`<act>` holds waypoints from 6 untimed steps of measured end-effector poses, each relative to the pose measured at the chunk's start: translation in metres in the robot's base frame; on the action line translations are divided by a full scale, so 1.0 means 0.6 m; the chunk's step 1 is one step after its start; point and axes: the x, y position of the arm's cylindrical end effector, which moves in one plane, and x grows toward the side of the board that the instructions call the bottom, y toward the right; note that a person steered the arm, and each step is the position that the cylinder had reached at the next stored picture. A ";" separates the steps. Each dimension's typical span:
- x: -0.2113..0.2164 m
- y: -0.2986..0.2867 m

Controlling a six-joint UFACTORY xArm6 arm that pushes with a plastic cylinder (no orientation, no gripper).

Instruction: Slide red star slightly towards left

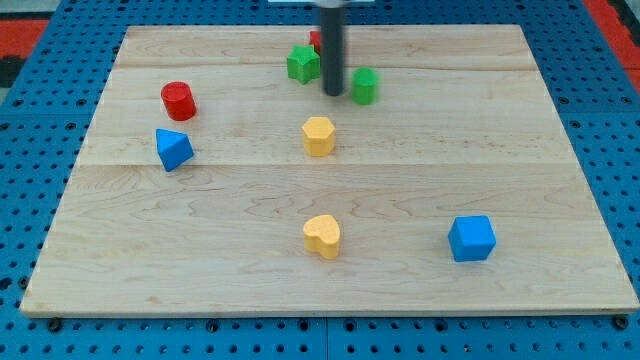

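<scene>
The red star [314,39] is near the view's top centre, mostly hidden behind the dark rod, with only a small red edge showing. My tip [333,93] rests on the board just below and to the right of it. A green star-like block [302,64] sits just left of the rod, touching the red star's lower left. A green cylinder-like block [364,86] lies just right of my tip.
A red cylinder [178,100] and a blue triangular block [172,149] lie at the view's left. A yellow hexagon-like block [318,136] is at centre, a yellow heart [322,236] below it, a blue cube [471,238] at lower right. The wooden board [560,180] has blue pegboard around it.
</scene>
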 end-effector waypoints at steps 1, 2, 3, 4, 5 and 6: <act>-0.036 0.003; -0.109 -0.013; -0.131 -0.031; -0.169 -0.161; -0.173 -0.156; -0.210 -0.166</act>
